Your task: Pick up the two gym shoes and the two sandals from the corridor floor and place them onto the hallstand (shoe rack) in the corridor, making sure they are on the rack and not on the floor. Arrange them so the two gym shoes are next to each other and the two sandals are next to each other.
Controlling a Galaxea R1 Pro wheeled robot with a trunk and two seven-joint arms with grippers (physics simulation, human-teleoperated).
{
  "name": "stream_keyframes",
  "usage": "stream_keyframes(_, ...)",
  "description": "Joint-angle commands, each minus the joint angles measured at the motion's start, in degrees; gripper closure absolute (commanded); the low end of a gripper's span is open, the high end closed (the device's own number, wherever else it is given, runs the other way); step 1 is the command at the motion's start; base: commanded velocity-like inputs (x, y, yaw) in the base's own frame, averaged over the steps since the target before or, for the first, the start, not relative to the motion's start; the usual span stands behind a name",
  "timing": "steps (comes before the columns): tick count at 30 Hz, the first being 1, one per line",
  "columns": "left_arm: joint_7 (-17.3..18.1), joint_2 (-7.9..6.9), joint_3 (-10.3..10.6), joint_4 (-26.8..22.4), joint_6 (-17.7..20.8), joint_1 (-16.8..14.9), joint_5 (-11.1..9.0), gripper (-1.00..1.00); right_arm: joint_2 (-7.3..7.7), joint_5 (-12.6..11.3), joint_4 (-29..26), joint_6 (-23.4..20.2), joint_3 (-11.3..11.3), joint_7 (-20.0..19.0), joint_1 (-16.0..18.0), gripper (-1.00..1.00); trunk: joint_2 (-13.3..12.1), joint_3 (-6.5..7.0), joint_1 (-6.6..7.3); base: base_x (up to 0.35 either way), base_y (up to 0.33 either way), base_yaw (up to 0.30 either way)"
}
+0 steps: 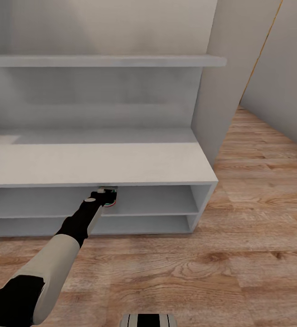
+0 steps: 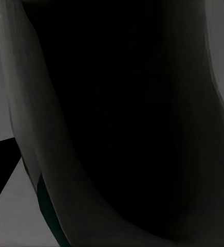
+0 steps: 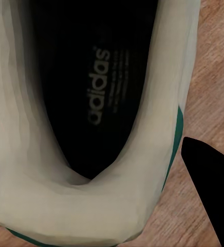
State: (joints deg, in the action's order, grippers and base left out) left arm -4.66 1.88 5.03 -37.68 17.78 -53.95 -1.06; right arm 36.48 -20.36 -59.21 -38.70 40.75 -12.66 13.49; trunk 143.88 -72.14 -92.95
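While the right wrist camera is looking down: a gym shoe [image 3: 91,118], its opening printed "adidas", is lying over the corridor floor [image 3: 215,67]
Right gripper: grip impossible to tell
Left gripper [image 1: 106,196]: reaching into the hallstand [image 1: 98,163] upper compartment beside a shoe [image 2: 35,128]; grip unclear

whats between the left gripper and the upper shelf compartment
Nothing: in the head view the left gripper with a gym shoe is already at the hallstand's upper compartment mouth.
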Motion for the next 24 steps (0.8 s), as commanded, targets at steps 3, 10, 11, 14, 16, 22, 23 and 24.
stream_keyframes(3,-0.44,-0.03,0.25,-0.05,0.32,-0.02,-0.08,1.0,-0.01,0.06,-0.03,-0.32,0.13,-0.26,0.05,1.0,0.02,-0.04,0.01,0.0,0.0,0.0)
stream_keyframes(10,-0.44,-0.03,0.16,2.04,0.45,-0.06,-0.08,1.0,-0.01,0.06,-0.03,-0.32,0.15,-0.26,0.05,1.0,0.02,-0.04,0.01,0.0,0.0,0.0)
stream_keyframes(11,-0.44,-0.03,0.16,2.1,0.44,-0.07,-0.08,1.0,-0.01,0.06,-0.03,-0.32,0.14,-0.26,0.05,1.0,0.02,-0.04,0.01,0.0,0.0,0.0)
stream_keyframes(14,-0.44,-0.03,0.16,2.25,0.46,-0.09,-0.07,1.0,-0.01,0.06,-0.03,-0.32,0.13,-0.26,0.05,1.0,0.02,-0.04,0.01,0.0,0.0,0.0)
stream_keyframes(16,-0.44,-0.03,0.16,2.31,0.48,-0.1,-0.02,1.0,-0.01,0.06,-0.03,-0.32,0.13,-0.26,0.05,1.0,0.02,-0.04,0.01,0.0,0.0,0.0)
stream_keyframes(22,-0.44,-0.03,0.16,2.34,0.5,-0.09,0.0,1.0,-0.01,0.06,-0.03,-0.32,0.12,-0.26,0.05,1.0,0.02,-0.04,0.01,0.0,0.0,0.0)
stream_keyframes(23,-0.44,-0.03,0.16,2.34,0.5,-0.09,0.0,1.0,-0.01,0.06,-0.03,-0.32,0.12,-0.26,0.05,1.0,0.02,-0.04,0.01,0.0,0.0,0.0)
stream_keyframes(24,-0.44,-0.03,0.16,2.34,0.5,-0.08,0.0,1.0,-0.01,0.06,-0.03,-0.32,0.12,-0.26,0.05,1.0,0.02,-0.04,0.01,0.0,0.0,0.0)
